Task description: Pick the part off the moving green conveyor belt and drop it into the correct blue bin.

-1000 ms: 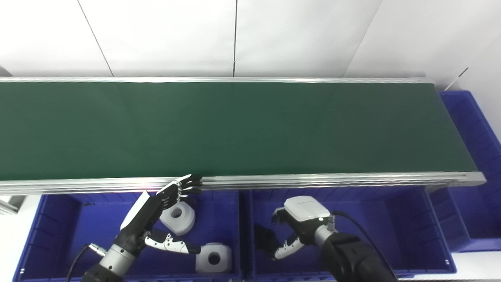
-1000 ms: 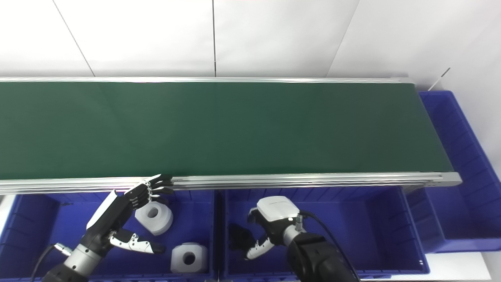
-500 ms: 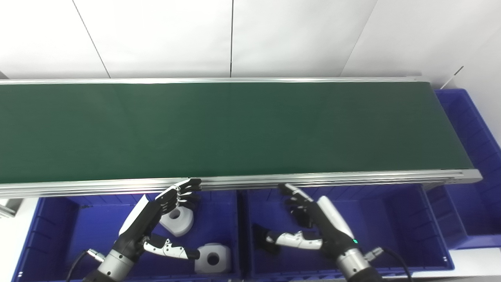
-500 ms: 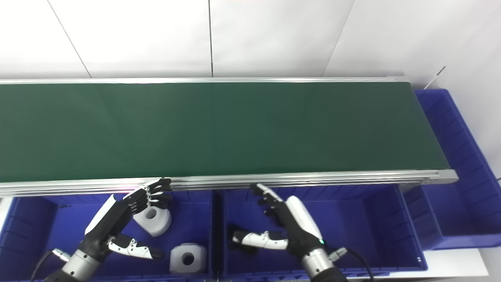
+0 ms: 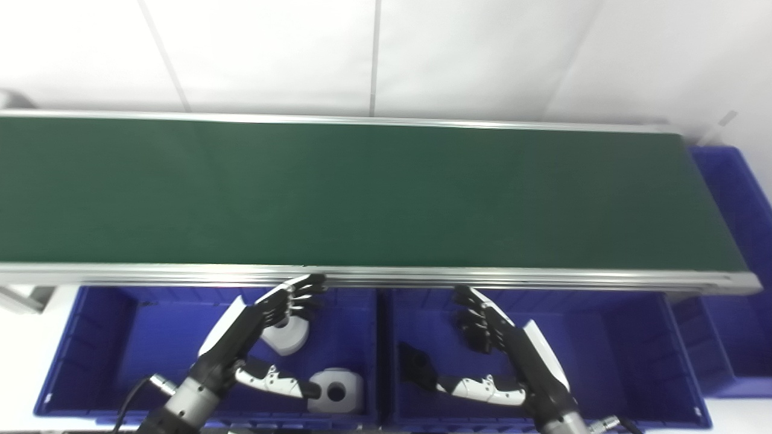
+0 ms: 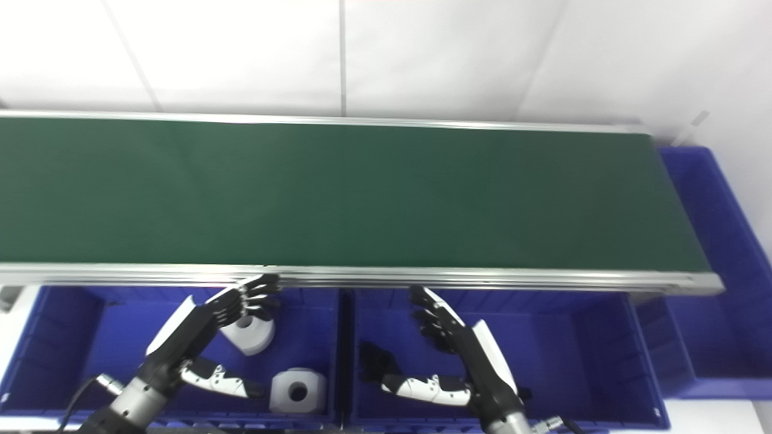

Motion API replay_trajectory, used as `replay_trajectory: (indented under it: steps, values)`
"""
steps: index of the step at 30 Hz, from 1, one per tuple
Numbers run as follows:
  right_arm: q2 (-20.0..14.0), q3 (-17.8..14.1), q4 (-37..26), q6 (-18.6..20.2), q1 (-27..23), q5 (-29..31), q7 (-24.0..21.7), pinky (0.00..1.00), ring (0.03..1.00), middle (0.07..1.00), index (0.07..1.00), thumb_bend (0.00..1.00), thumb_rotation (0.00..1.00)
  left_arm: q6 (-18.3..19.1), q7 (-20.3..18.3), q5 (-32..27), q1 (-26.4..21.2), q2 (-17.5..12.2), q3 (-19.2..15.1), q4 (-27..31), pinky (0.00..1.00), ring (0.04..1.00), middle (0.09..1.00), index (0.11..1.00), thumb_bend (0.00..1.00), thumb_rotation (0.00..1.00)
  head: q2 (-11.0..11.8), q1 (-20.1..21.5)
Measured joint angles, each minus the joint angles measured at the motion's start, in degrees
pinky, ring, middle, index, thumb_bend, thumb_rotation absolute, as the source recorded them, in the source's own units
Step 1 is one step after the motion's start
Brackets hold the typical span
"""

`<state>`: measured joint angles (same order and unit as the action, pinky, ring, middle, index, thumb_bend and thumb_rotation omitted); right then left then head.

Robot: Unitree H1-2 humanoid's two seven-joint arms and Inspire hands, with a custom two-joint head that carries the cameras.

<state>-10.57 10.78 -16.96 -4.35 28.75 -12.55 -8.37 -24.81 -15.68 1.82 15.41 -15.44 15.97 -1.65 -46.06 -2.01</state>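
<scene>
The belt [image 5: 362, 193] is a long dark green band in a silver frame, running left to right, its surface bare. Below its near edge sit two blue bins side by side. The left bin [image 5: 108, 355] holds two white parts, each with a round hole: one [image 5: 288, 335] close under the belt's edge, one [image 5: 338, 392] nearer the front. The right bin [image 5: 627, 355] holds a black part [image 5: 416, 366] by its left wall. A third bin [image 5: 739, 199] stands at the belt's right end.

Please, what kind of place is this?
Probably a factory-style sorting station: a long green conveyor belt with an aluminium frame, blue bins below it, and white parts sorted inside. Both hands hover open.
</scene>
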Motion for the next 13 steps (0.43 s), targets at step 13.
replay_trajectory:
  steps: [13]
  values:
    - [-0.7,-0.7,5.6,-8.8,0.3,0.2,2.5,0.73,0.796,0.854,0.892,0.92,0.31,0.0,6.0,3.5,1.6,0.5,3.0,-0.9,0.66,0.754,0.825,0.851,0.89,0.26,6.1,-1.9]
